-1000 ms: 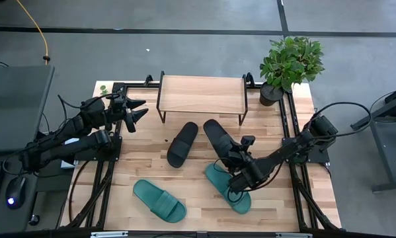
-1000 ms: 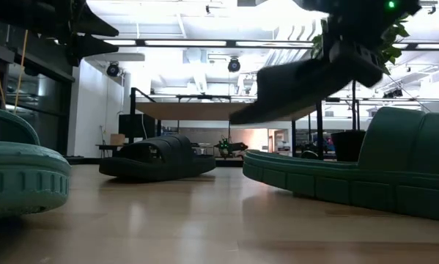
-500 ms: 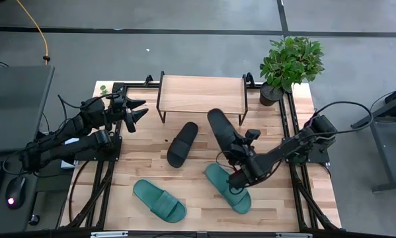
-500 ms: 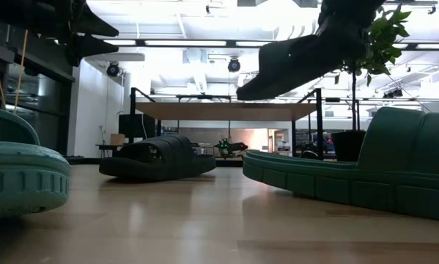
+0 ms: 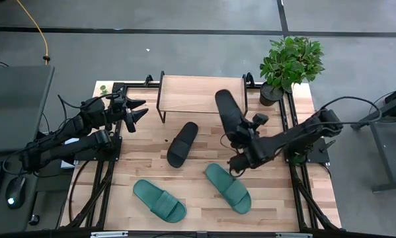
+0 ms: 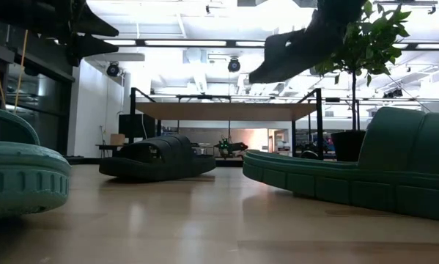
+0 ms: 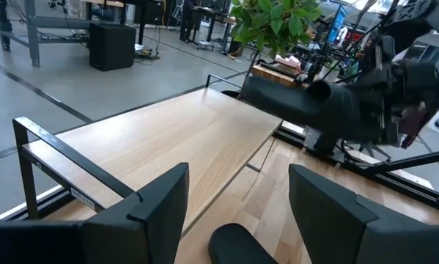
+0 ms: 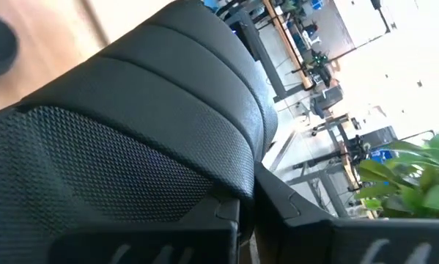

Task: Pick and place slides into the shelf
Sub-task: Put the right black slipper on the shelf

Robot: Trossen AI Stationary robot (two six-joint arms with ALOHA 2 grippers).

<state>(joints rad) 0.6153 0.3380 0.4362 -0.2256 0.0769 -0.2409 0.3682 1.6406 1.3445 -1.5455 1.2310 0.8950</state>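
Teal slides lie nearest you on the tabletop [image 5: 145,165], one [image 5: 159,200] toward the left arm's side and one [image 5: 227,188] toward the right, with a black slide [image 5: 182,143] flat beyond them. Your right gripper [image 5: 242,142] has its jaws clamped on the second black slide [image 5: 229,114], held off the tabletop with its heel over the right end of the shelf [image 5: 201,93]. Your left gripper [image 5: 137,110] waits beside the shelf's left end, jaws spread open.
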